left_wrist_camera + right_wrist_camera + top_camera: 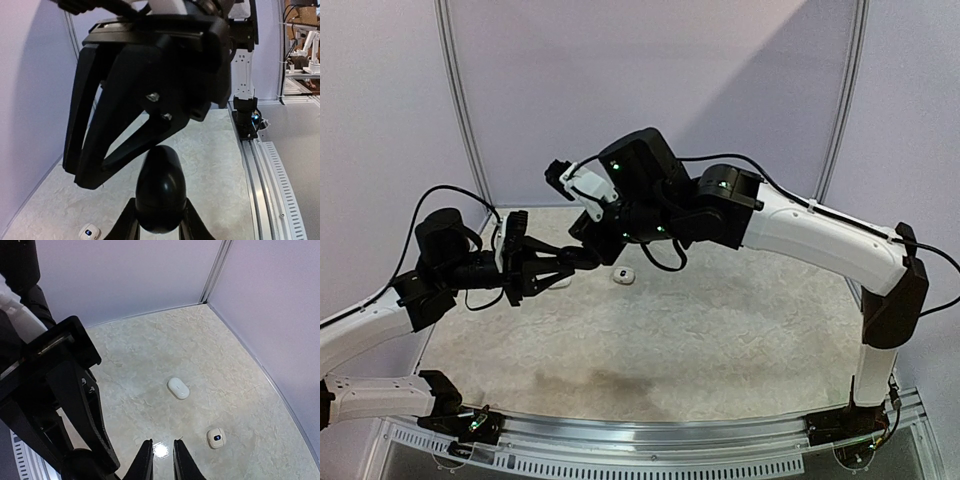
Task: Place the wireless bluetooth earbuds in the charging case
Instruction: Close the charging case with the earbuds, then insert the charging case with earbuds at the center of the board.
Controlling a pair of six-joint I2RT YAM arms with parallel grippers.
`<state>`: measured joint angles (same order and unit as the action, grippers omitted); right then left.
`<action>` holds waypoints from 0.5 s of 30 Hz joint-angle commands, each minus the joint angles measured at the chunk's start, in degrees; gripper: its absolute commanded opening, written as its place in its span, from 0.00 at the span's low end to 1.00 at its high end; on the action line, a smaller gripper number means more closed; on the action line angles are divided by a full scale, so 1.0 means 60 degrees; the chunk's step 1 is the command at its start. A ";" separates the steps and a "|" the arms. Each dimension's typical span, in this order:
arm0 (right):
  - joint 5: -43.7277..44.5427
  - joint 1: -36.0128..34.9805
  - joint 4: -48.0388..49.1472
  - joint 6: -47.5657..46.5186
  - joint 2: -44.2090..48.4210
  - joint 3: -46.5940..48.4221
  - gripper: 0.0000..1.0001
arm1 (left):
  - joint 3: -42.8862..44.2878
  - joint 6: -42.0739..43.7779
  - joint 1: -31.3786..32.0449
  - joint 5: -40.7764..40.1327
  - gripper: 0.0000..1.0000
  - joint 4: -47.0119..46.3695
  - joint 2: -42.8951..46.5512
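Note:
A black egg-shaped charging case (161, 190) sits with its lid down between the fingers of my left gripper (160, 217), which is shut on it and holds it above the table. In the top view the left gripper (563, 265) reaches right, and the right gripper (591, 240) hangs close over its tip. The right gripper's (163, 460) jaws stand a narrow gap apart with only bare table between them. In the left wrist view it looms just above the case, its fingers (87, 172) pointing down to the left. No earbuds show in any view.
A white oval case (178, 388) and a beige squarish case with a dark display (216, 438) lie on the marbled table (150, 350) below the grippers. One white case (623, 275) shows from above. Purple walls (125, 275) close the back and sides. A metal rail (272, 180) runs along the near edge.

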<state>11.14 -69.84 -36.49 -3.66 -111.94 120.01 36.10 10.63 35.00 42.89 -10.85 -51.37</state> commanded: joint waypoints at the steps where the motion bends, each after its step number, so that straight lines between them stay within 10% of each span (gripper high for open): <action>1: -0.0411 -0.0364 -0.0023 -0.0046 0.0353 -0.0604 0.14 | 0.0297 -0.0723 -0.0021 -0.0899 0.00 0.0010 -0.0031; 15: 0.2177 0.0203 0.0116 0.1346 0.2262 -0.2375 0.24 | -0.0007 -0.2901 -0.0102 -0.1597 0.00 0.0228 -0.0259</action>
<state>18.50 -71.07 -34.70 -0.10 -103.77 109.32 36.16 -0.67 34.81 37.41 -10.31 -52.16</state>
